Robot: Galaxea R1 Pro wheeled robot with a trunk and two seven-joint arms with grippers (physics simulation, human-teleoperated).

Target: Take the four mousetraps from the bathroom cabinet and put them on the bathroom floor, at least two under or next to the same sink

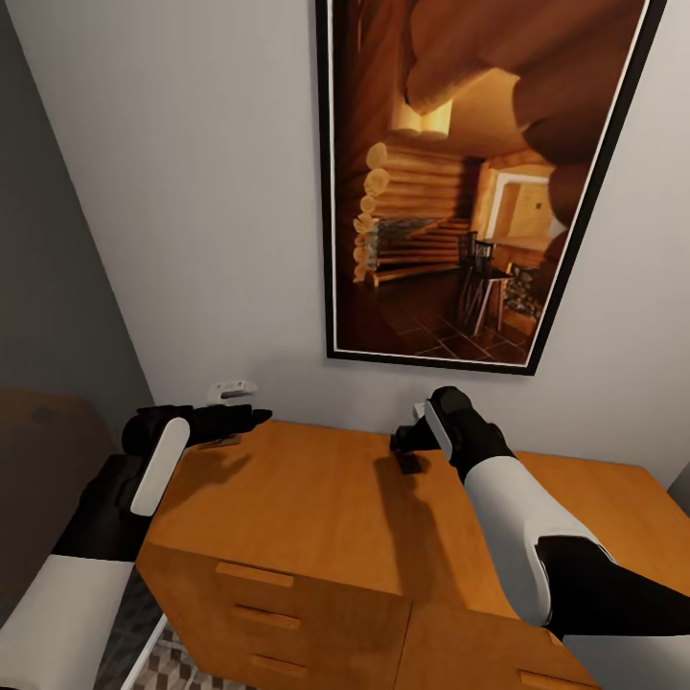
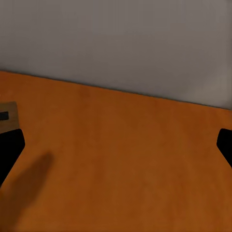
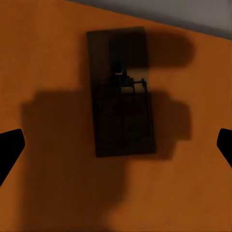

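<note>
Head view: both arms reach over the cabinet (image 1: 316,498) top, the right gripper (image 1: 410,443) above a mousetrap (image 1: 410,463) near the back wall, the left gripper (image 1: 240,422) at the left rear corner. Left wrist view: spread fingertips (image 2: 10,150) frame bare wood, another mousetrap (image 2: 7,116) at the edge. Right wrist view: wide-open jaws straddle the thin, stiff, probably light mousetrap (image 3: 122,94); pinch its long edges, clear of the metal spring; open top all round

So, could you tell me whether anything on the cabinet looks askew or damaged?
Nothing stands out. One mousetrap lies flat and intact on the cabinet top below the open right gripper; another sits flat by the left gripper.
</note>
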